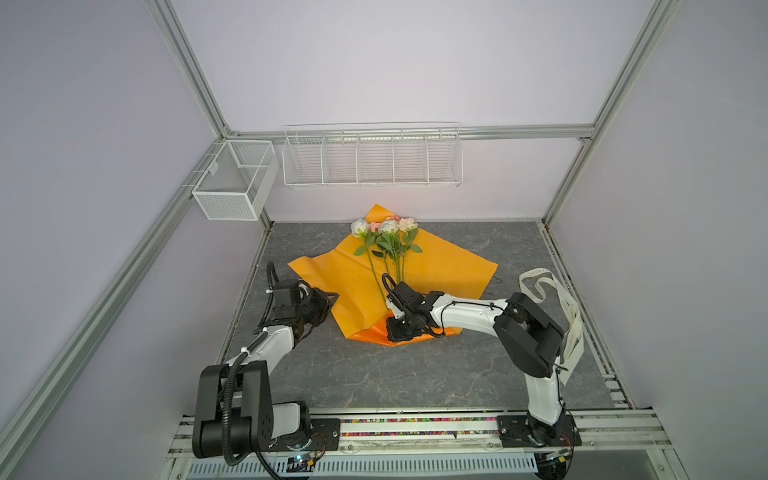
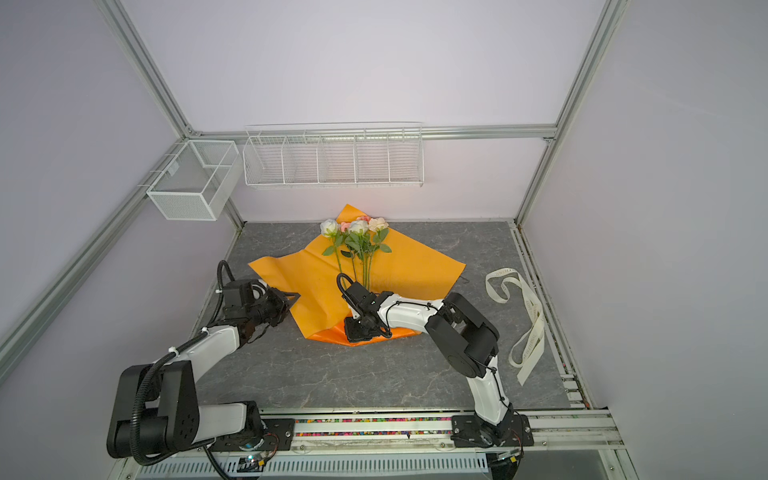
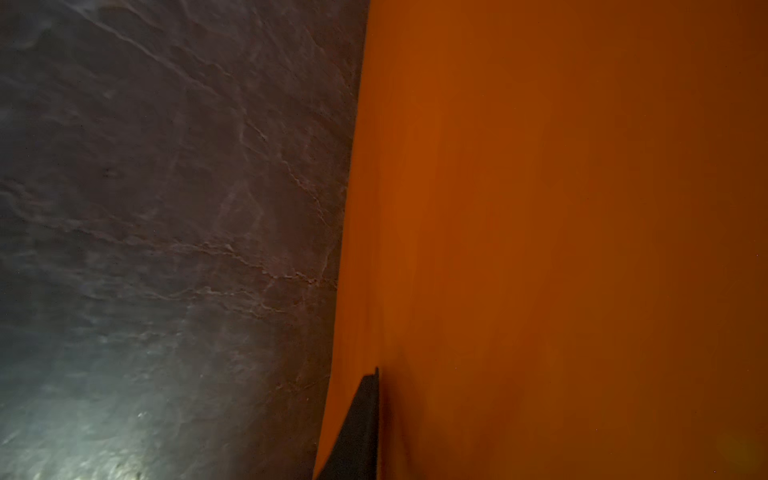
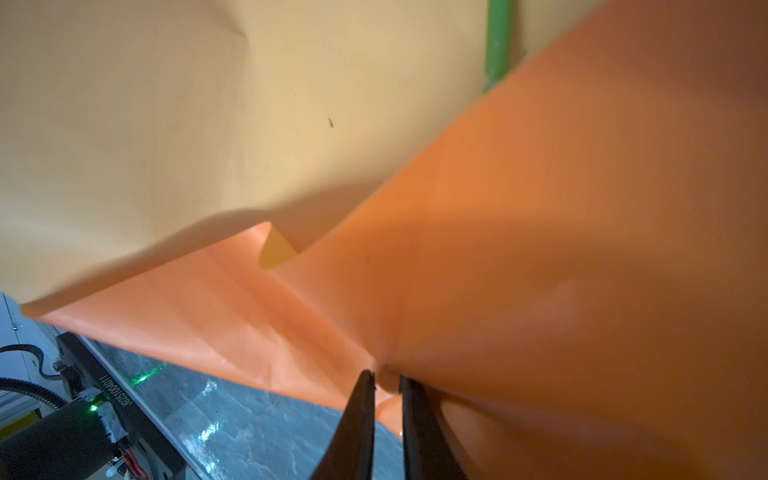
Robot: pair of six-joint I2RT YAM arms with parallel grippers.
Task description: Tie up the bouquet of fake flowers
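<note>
Right wrist view gives the clearest look at a hand: the right gripper [image 4: 386, 380] has its two dark fingers almost together, and a small pinch of the orange paper sheet [image 4: 540, 249] is caught between them. A piece of green stem [image 4: 496, 41] shows beyond the fold. In both top views this gripper points down at the near corner of the sheet, which is turned up over the lower ends of the stems so that its darker side shows. The left gripper [image 1: 332, 296] is at the left edge of the same sheet. Its wrist view shows one finger [image 3: 361, 428] against the paper edge and the second one hidden behind the paper — I judge it closed on that edge.

The bouquet of fake flowers [image 1: 388, 243] lies on the middle of the sheet, heads toward the back wall, stems toward the robot, loosely together and not bound. The cream ribbon [image 2: 536, 318] lies on the table [image 1: 374, 374] at the right side, well apart from the flowers, and no gripper touches it.

So the task looks to be at an early stage — the flowers are placed and the wrapping is begun at the bottom corner. Left to do, as I judge: fold the sides around the stems, fetch the ribbon and tie it.
</note>
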